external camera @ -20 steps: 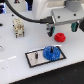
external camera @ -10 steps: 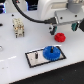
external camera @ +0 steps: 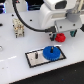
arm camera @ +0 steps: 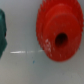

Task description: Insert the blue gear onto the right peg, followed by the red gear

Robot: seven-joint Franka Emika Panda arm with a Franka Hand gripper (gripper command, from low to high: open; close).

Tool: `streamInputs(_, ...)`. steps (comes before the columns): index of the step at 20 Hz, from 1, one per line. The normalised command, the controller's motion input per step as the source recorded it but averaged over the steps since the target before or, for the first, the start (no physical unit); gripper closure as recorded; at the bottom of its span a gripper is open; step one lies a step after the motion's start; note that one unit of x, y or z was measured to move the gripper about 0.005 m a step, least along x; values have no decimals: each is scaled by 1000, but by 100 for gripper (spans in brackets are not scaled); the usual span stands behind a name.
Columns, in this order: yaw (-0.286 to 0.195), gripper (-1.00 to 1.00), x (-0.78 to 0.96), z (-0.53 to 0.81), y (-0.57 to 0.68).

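Lying flat on the white table, the red gear rests with its toothed face level and its hub axis vertical; being round, it shows no long axis. In the exterior view it sits directly beneath the gripper, whose white body hangs above it toward the exterior view's right. The fingertips show on either side of the red gear, so the jaws are spread, not clamped.

The wrist view looks straight down on the red gear, its dark central bore plainly open and facing the camera. A dark green shape of uncertain identity sits at the frame edge.

The blue gear lies flat on the black-rimmed grey plate, at the plate's end nearer the exterior view's right, flat face up. The right peg is visible through its centre. The blue gear and red gear are near each other but apart.
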Motion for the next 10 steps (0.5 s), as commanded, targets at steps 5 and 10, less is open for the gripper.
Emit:
streamInputs(5, 0, -100, -231, -280, -87)
streamInputs(10, 0, 100, -256, -181, -9)
